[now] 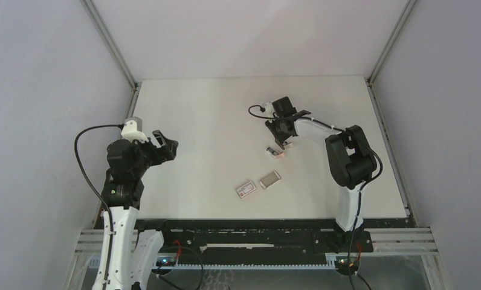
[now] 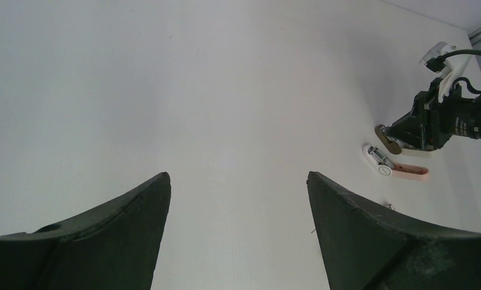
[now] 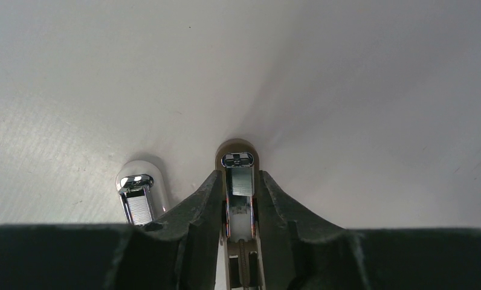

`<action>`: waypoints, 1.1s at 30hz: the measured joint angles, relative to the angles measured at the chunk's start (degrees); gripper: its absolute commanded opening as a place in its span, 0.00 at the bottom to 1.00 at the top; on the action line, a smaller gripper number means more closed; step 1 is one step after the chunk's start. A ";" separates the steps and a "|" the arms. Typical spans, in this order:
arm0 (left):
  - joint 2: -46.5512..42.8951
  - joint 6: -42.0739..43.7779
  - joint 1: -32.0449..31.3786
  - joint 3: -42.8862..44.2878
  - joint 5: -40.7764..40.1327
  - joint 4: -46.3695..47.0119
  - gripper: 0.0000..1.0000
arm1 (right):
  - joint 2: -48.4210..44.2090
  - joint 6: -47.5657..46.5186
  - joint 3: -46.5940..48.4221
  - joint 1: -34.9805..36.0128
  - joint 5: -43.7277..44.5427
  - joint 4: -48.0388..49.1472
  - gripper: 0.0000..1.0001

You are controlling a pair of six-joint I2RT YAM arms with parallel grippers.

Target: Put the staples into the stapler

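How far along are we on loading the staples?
Done: the staple tray sits out beside its box, and the stapler lies opened. In hand: the right hand straddles a tan, chrome-tipped piece. Left: moving staples from tray to stapler; the left hand hangs open, away.

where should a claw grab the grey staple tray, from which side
Pinch across its long edges, straight down from above: the staple tray lies flat on the table, with the white box off one short end, so both long sides are free.
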 measured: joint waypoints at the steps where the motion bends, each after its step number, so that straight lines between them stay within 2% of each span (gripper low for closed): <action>1: 0.00 0.00 0.00 0.00 -0.02 0.00 0.87 | 0.00 0.00 0.00 0.00 0.02 0.00 0.28; 12: 0.00 0.00 0.22 0.00 -0.46 -0.02 0.87 | -0.02 1.46 0.00 -1.22 -1.92 0.09 0.33; 33: 0.00 0.00 0.37 0.00 -0.46 0.00 0.88 | -0.39 11.72 0.44 -10.75 -15.63 -0.55 0.31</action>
